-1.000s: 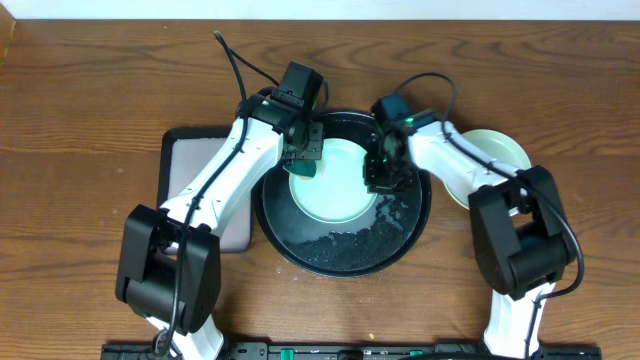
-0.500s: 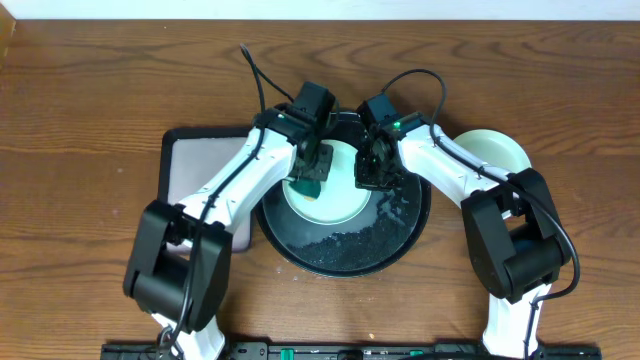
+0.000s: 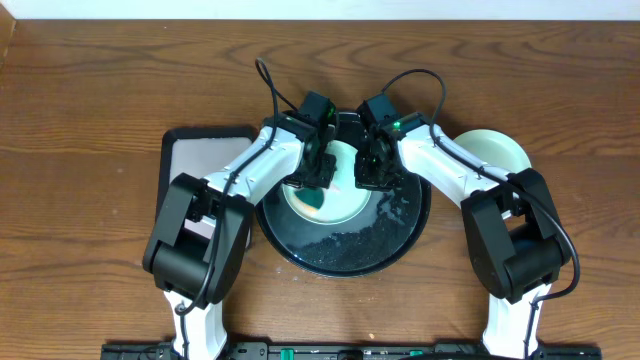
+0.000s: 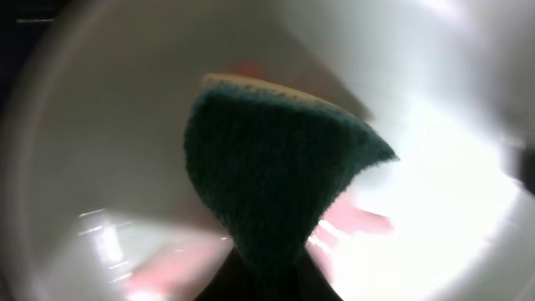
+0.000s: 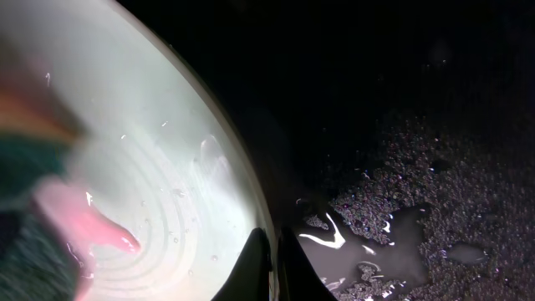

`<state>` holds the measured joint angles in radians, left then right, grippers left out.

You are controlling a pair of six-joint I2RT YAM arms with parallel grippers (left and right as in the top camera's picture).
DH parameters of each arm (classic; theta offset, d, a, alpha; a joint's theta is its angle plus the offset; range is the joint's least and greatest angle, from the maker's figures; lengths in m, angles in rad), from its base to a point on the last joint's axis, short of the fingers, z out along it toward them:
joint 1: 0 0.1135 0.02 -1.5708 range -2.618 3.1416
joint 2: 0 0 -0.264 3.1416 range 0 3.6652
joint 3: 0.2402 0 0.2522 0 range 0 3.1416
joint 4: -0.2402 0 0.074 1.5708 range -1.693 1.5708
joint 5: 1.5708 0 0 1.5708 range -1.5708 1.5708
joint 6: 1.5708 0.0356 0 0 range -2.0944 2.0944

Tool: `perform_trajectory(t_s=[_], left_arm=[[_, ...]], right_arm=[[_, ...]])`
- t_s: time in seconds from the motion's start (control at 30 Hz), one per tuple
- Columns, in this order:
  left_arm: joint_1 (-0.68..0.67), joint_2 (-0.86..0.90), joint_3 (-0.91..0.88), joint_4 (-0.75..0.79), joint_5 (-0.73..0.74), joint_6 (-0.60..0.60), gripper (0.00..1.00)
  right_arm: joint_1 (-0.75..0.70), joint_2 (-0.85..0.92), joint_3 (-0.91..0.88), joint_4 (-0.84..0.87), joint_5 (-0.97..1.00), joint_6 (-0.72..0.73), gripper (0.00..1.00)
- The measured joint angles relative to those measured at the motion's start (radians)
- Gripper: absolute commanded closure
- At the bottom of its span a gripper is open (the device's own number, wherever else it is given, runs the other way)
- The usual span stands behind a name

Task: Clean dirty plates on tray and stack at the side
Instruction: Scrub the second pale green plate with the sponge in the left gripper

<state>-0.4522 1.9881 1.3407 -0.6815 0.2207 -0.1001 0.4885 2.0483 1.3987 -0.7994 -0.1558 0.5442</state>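
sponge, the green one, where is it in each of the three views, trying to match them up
Overhead: the sponge sits near the picture's centre, on the left part of the plate.
Left wrist: the sponge fills the middle, dark green, against the plate.
Right wrist: the sponge is only a blurred green patch at the left edge.
Shared landmark: the pale plate under it.
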Motion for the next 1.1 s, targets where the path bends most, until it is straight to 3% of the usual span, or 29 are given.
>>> perform_trajectory(t_s=[0.13, 0.27, 0.43, 0.6, 0.8, 0.97, 1.1], left_arm=[[-0.008, 0.005, 0.000, 0.006, 0.196, 0.089, 0.93], [-0.021, 0.007, 0.000, 0.058, 0.238, 0.105, 0.93], [-0.020, 0.008, -0.001, 0.129, 0.090, 0.048, 0.93], [-0.021, 0.008, -0.001, 0.165, -0.161, -0.077, 0.93], [-0.029, 0.008, 0.003, 0.105, -0.246, -0.153, 0.92], [-0.019, 0.008, 0.012, 0.024, -0.167, -0.122, 0.92], [-0.001, 0.008, 0.014, -0.035, 0.034, 0.013, 0.92]], right_arm=[[0.000, 0.000, 0.000, 0.000, 0.000, 0.000, 0.99], [0.000, 0.000, 0.000, 0.000, 0.000, 0.000, 0.99], [0.000, 0.000, 0.000, 0.000, 0.001, 0.000, 0.99], [0.000, 0.000, 0.000, 0.000, 0.001, 0.000, 0.99], [0.000, 0.000, 0.001, 0.004, 0.003, 0.000, 0.99], [0.001, 0.000, 0.001, 0.006, 0.005, -0.003, 0.99], [0.001, 0.000, 0.002, 0.006, 0.007, -0.003, 0.99]])
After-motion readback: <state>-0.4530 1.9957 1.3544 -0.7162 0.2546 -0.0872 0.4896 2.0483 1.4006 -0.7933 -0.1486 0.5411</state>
